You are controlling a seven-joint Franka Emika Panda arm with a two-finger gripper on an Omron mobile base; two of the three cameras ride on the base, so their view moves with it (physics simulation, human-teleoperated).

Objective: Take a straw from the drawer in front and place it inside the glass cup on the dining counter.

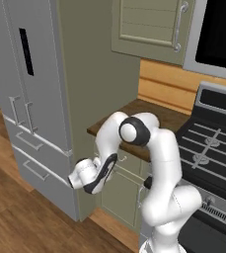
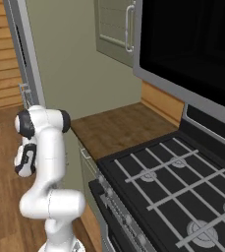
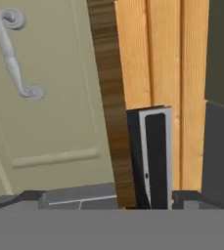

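Gripper: fingers spread wide, nothing between them; hand [image 1: 80, 175] hangs low at the arm's left, beside the fridge [image 1: 30, 99]; in the hand view the two dark tips [image 3: 30, 199] stand far apart at the bottom, a green panelled drawer front with a curled silver handle [image 3: 16, 58] ahead of them
Straw, cup: cannot tell where they lie; none of the cabinets in view stands open to show contents
Drawer: a green front just under the counter edge [image 1: 127, 160], shut, mostly hidden behind the arm [image 1: 159, 168]; whether it is the task's drawer I cannot tell
Near edges: stove [image 2: 182, 182] just right of the arm, its knob rail close to the base; bare wood floor [image 1: 16, 217] to the left
Counter: short brown top [image 2: 119, 128] between the tall green panel and the stove, bare
Far: upper cabinet [image 1: 149, 24] shut; microwave [image 2: 192, 44] dark, cut off by the frame
Hard to make out: the dark upright slab [image 3: 150, 156] in the hand view
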